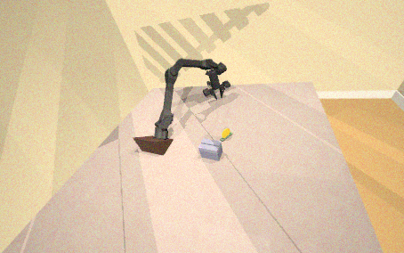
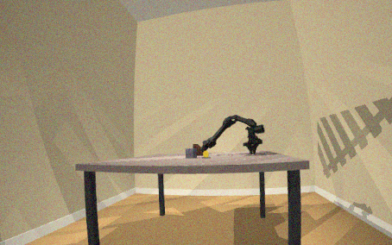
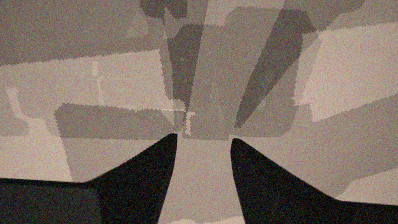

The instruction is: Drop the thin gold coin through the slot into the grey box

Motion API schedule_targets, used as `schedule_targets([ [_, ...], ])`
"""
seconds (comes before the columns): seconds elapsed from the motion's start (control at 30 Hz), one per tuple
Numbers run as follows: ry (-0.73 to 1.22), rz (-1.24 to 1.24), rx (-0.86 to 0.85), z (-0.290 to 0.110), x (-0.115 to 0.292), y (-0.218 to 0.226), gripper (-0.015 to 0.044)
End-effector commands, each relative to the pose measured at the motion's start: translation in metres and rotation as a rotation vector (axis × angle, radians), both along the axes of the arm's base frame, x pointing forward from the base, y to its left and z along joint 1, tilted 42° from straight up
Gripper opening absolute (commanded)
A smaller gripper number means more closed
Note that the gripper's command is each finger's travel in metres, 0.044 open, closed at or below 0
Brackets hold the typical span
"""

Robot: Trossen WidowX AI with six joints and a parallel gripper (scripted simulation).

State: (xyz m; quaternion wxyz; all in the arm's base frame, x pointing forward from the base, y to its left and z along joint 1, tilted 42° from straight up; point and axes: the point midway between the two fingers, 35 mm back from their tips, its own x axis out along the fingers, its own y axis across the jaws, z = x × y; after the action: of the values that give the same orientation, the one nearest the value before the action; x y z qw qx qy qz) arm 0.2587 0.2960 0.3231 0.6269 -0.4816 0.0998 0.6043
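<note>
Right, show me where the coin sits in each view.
Top: the coin is at centre, just behind the box, far from the gripper.
Exterior: a small yellow spot on the table, right of the box.
Wrist: not in it; only fingers over the table.
Shared landmark: the box, top and exterior only.
</note>
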Motion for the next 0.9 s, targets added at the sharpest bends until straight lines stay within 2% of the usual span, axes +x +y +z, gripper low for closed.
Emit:
schedule_targets([
  [0.0, 0.126, -0.126, -0.057, -0.036, 0.041, -0.047, 0.0161],
  [0.2, 0.292, -0.305, -0.097, -0.077, 0.080, -0.122, 0.0161],
  [0.37, 0.450, -0.450, -0.083, -0.107, 0.095, -0.189, 0.0161],
  [0.73, 0.811, -0.762, 0.158, -0.153, 0.082, -0.337, 0.0161],
  [0.87, 0.847, -0.800, 0.203, -0.157, 0.078, -0.353, 0.0161],
])
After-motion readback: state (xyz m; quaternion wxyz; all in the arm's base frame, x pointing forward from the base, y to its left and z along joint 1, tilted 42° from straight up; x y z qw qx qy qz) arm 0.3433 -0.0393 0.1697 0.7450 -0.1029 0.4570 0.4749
